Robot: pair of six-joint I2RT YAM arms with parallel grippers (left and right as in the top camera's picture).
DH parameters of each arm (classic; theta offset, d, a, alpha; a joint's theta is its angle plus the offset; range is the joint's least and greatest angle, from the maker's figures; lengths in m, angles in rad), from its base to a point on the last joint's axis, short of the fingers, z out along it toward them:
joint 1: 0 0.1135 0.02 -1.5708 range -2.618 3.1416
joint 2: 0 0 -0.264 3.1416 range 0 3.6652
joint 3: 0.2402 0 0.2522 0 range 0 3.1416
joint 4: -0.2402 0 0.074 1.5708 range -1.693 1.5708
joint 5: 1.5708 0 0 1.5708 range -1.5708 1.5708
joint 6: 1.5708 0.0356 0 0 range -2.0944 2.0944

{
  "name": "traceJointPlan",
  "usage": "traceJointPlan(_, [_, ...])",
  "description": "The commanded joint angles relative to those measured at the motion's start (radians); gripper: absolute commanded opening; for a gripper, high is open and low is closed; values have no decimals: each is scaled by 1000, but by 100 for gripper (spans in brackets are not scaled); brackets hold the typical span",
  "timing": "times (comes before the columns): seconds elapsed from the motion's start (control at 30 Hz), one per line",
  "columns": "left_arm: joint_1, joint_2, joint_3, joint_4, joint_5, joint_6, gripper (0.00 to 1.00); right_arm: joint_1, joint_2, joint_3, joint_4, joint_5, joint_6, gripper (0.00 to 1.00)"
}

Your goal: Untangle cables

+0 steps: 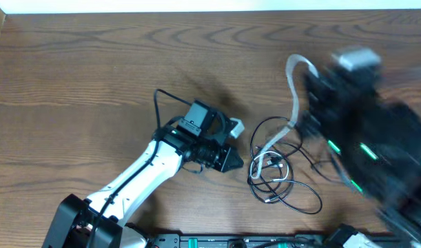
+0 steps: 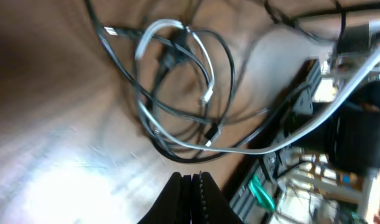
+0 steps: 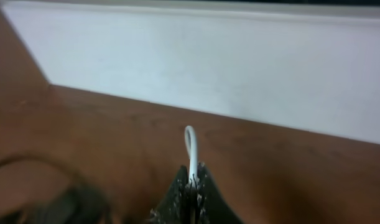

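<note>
The surface [image 1: 93,69] is brown wood with darker wavy lines running through it. The black cables [image 1: 282,180] look very dark against the brown. The white cable [image 1: 294,103] is pale and looks a bit grey in places. The left arm [image 1: 138,172] is white with black parts, and the left hand [image 2: 191,186] is black. The right hand [image 3: 191,186] is black too. The right arm [image 1: 375,131] is black with small green lights. The wall [image 3: 239,62] is white.
</note>
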Motion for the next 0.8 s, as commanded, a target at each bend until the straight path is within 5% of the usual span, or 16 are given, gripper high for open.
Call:
traceJointPlan(0.0, [-34, 0, 0, -27, 32, 10, 7, -82, 96, -6, 156, -26, -61, 1])
traceJointPlan(0.17, [-92, 0, 0, -40, 32, 10, 7, -237, 138, -6, 390, -314, 31, 1])
traceJointPlan(0.4, [-185, 0, 0, -26, 27, 10, 8, -352, 140, -6, 211, -352, 47, 2])
traceJointPlan(0.5, [-225, 0, 0, -17, -21, 9, 8, -381, 143, -6, 84, -352, 41, 19])
traceJointPlan(0.67, [-278, 0, 0, -16, -79, 9, 8, -391, 144, -6, -59, -352, -24, 22])
traceJointPlan(0.77, [-294, 0, 0, -14, -96, 5, 8, -391, 144, -6, -117, -340, -48, 46])
